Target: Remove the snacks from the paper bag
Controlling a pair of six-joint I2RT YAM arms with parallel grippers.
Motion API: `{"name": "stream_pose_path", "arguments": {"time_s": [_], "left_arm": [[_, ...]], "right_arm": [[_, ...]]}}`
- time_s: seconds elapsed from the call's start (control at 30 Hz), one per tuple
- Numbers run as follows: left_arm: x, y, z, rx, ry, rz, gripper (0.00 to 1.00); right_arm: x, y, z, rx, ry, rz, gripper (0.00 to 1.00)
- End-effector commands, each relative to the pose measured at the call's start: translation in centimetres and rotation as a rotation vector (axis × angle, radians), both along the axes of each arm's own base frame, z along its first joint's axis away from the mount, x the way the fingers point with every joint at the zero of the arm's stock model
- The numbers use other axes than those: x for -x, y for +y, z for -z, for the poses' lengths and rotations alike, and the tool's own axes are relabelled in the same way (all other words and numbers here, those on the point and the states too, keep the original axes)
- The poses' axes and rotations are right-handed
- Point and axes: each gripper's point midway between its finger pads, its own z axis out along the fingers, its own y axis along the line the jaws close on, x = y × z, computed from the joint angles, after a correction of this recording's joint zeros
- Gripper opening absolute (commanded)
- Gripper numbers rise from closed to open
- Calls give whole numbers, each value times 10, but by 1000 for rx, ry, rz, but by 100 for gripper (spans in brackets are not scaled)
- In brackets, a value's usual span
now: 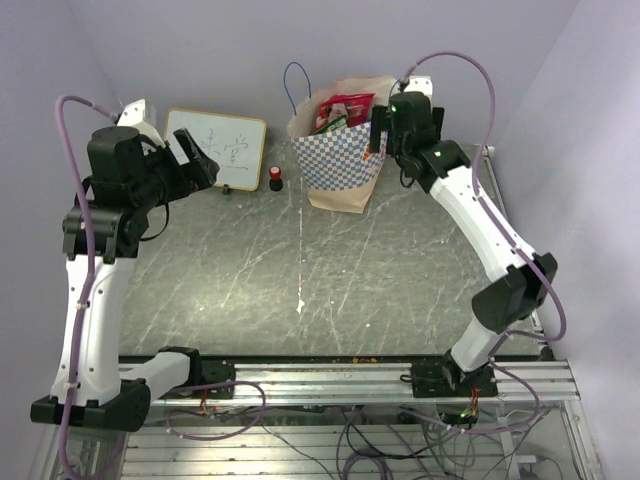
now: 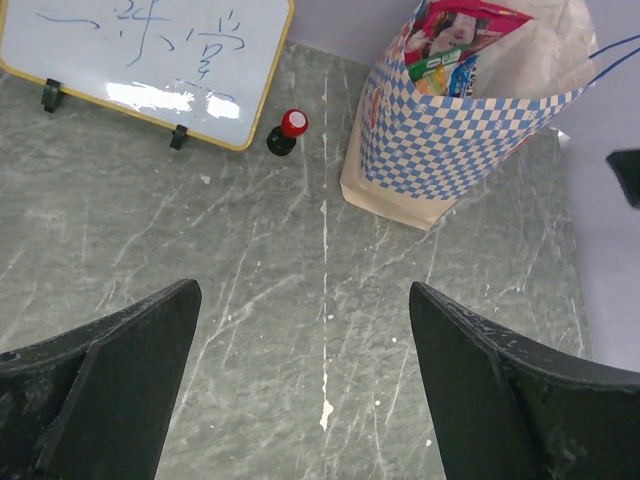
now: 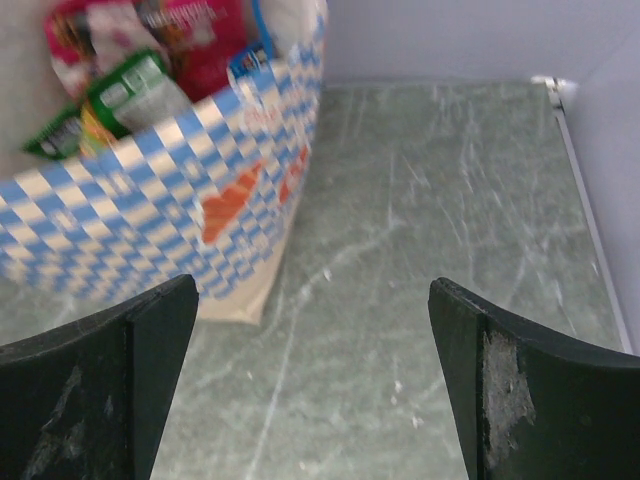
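Pale lilac walls (image 1: 250,50) round a grey-green marbled stone tabletop (image 1: 300,270), ribbed aluminium rail (image 1: 330,375) along its near edge.

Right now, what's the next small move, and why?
Probably slide the right end effector left, over the bag mouth. It's open, empty and just right of the bag. The snacks show in the open top, and none lies on the table yet.

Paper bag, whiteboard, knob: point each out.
paper bag (image 1: 340,160), top view, on its checkered band.
whiteboard (image 2: 100,70), left wrist view, on its white face.
knob (image 2: 293,122), left wrist view, on its red cap.
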Motion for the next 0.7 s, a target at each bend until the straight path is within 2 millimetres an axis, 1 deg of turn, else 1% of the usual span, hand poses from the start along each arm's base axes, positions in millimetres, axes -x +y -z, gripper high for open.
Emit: {"name": "stream_pose_path", "arguments": {"time_s": [0.0,0.03,0.13,0.23,0.27,0.3,0.37,0.43,0.47,0.53,0.57,0.63,0.67], "left_arm": [[-17,-13,-16,28,-51,52,96],[-20,-13,-19,25,-57,53,96],[-28,-10,-21,-9,-63,46,96],[-35,-4,-20,-46,-58,23,97],[-37,-3,-21,-53,-61,21,97],[-39,-2,-21,-60,-62,20,97],[-42,-2,-21,-71,-61,22,97],[-44,-1,-22,-85,-64,20,97],[-45,0,-21,-91,-64,18,97],[-46,2,-22,-111,-66,10,98],[-46,2,-22,-123,-68,8,98],[-45,2,-24,-145,-73,7,98],[-45,2,-24,-156,-73,4,99]], "right_arm": [[-43,16,-41,-76,-154,5,100],[-53,21,-37,-81,-151,5,100],[-77,32,-42,-103,-186,3,100],[-100,28,-50,-103,-237,59,100],[-104,25,-55,-110,-254,74,100],[-114,25,-48,-111,-250,89,100],[-123,23,-50,-130,-267,105,100],[-129,26,-51,-146,-289,98,100],[-132,27,-49,-153,-298,97,98],[-134,30,-46,-171,-312,87,91],[-136,30,-45,-183,-317,91,85],[-138,32,-42,-193,-319,96,65],[-140,32,-40,-191,-320,97,58]]}}
